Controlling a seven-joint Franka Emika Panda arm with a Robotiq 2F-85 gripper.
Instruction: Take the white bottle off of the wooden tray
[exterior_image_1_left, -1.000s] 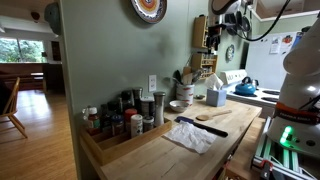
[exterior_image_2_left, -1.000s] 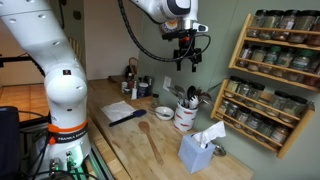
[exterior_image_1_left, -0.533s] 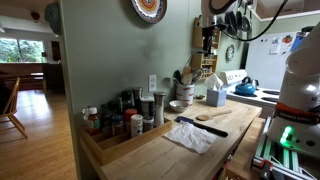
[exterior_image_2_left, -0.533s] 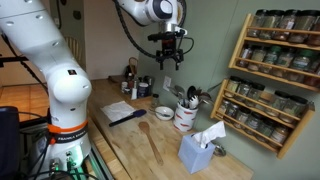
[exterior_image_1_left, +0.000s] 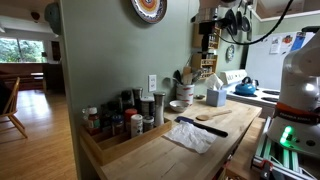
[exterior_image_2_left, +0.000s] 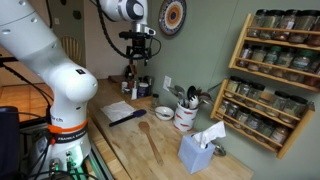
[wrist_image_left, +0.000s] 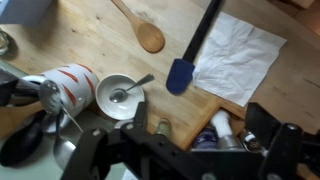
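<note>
Black fingers of my pincer (wrist_image_left: 185, 160) stand wide apart at the bottom of the wrist view with nothing between them, so it is open and empty. In an exterior view the pincer (exterior_image_2_left: 139, 52) hangs high over the far wall end of the counter (exterior_image_1_left: 165, 155), pointing straight down.

Well off to one side of it, the wrist camera shows the bottle (wrist_image_left: 222, 128), a pale cylinder seen almost end-on, to one side of the midline and nearer one finger than the other. It stands among darker jars (wrist_image_left: 160, 128), close to them; I cannot tell whether it touches any.

The tray (exterior_image_1_left: 105, 148) lies along the wall edge of the counter, by its corner, packed with jars. In the exterior views I cannot pick the bottle out of that crowd.

As I judge it, the bottle's long axis is vertical. The coming move is therefore a long sideways move towards the bottle, coming down on the way, to set the fingers astride it.
</note>
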